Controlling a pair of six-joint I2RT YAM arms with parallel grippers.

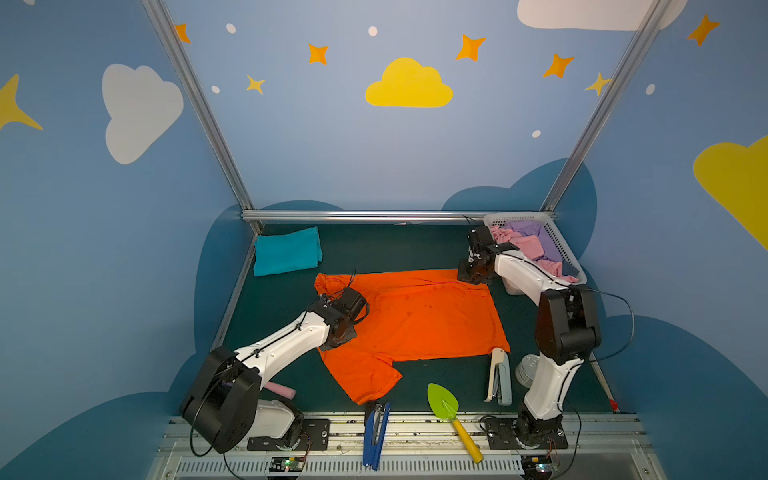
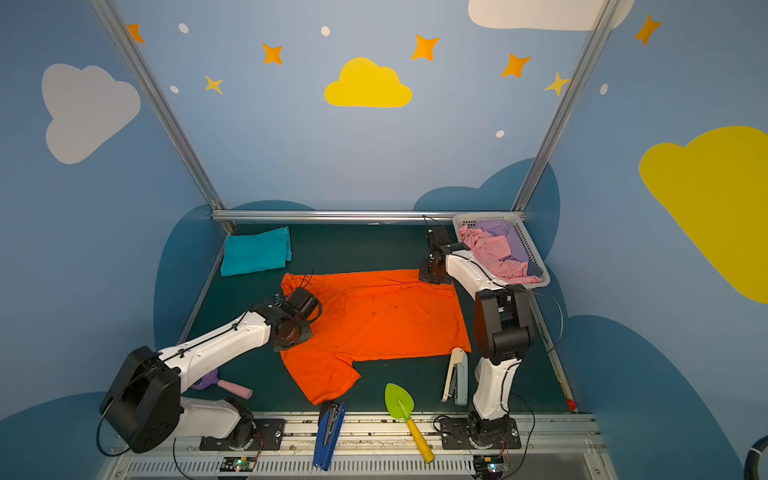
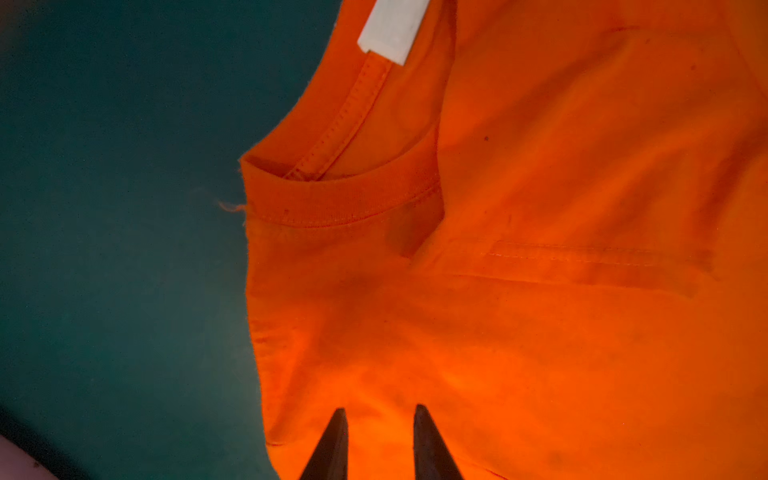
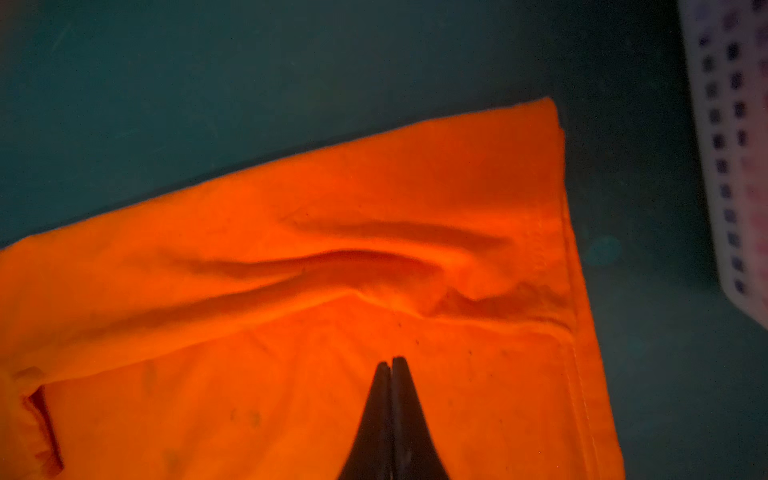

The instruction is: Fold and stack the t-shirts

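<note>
Both over orange t-shirt (image 1: 415,320): left fingers (image 3: 332,453) parted by collar (image 3: 345,203), right fingers (image 4: 405,415) clenched

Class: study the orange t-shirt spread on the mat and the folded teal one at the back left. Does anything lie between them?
Nothing visible does. Only bare green mat separates the orange t-shirt from the teal t-shirt. The white stapler and trowel lie near the front; the basket sits far right.

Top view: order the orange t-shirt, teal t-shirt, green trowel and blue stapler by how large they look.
1. orange t-shirt
2. teal t-shirt, folded
3. green trowel and blue stapler: they look alike and both lie nearer the camera, so unranked.
</note>
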